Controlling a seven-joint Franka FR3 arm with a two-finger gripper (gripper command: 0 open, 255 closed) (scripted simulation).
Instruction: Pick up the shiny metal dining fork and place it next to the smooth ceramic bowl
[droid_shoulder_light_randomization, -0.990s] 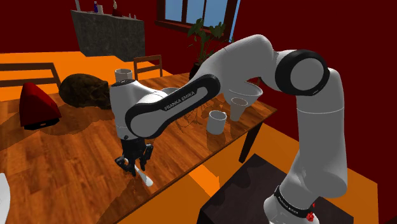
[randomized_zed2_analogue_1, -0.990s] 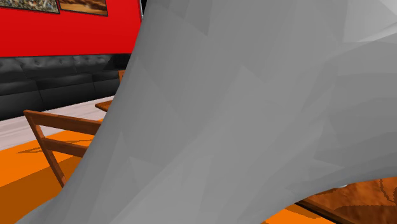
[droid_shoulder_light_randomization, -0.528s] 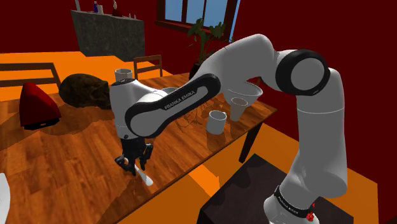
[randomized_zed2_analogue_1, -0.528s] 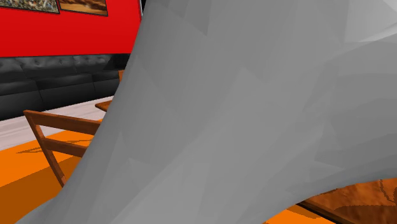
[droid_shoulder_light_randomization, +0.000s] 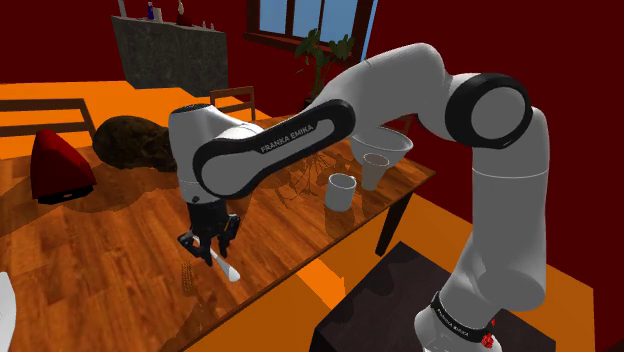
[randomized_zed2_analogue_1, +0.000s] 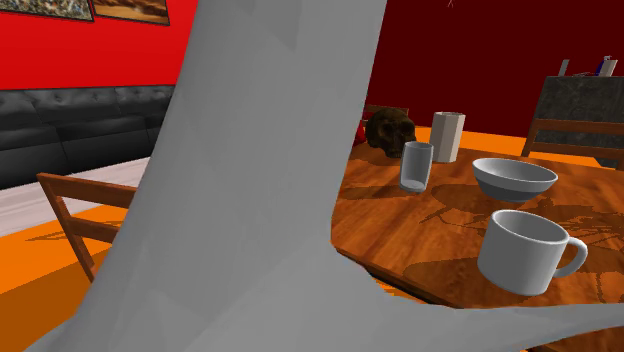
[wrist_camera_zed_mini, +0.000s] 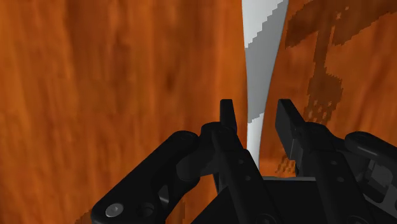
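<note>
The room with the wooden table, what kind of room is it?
Probably a dining and living room in a house: a wooden table set with a bowl and a mug, and a black sofa along a red wall.

Bright, directional light; the gripper and arm cast a dark shadow on the table (wrist_camera_zed_mini: 95, 95)
</note>
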